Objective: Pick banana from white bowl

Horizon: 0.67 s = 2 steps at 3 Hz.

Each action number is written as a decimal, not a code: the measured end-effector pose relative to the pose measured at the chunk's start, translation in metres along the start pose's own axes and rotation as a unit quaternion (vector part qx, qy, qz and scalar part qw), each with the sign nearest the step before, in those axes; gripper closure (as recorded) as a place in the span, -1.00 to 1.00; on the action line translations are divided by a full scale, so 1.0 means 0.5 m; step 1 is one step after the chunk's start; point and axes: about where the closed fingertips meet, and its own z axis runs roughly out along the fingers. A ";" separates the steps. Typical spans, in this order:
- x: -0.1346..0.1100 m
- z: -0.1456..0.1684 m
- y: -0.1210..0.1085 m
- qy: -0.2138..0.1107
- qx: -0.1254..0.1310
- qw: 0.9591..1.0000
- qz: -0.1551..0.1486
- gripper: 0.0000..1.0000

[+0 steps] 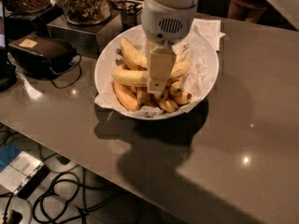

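The white bowl stands on the grey counter, lined with crumpled white paper and holding several bananas. The long, fairly straight pale-yellow banana lies across the middle of the pile, its middle part hidden behind my gripper. My gripper hangs from the white wrist straight down over the bowl's centre, with its tip at that banana. A second long, more curved banana lies behind it. Short orange-yellow bananas fill the front of the bowl.
A glass jar of snacks on a dark stand and a black case with a cable stand left of the bowl. A paper slip lies behind the bowl. The counter's front edge runs diagonally, with cables on the floor below.
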 end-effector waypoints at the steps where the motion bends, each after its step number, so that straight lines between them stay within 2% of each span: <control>1: 0.000 0.014 -0.008 0.001 -0.008 1.000 0.002 -0.24; 2: -0.003 0.028 -0.011 0.001 -0.016 1.000 0.001 -0.10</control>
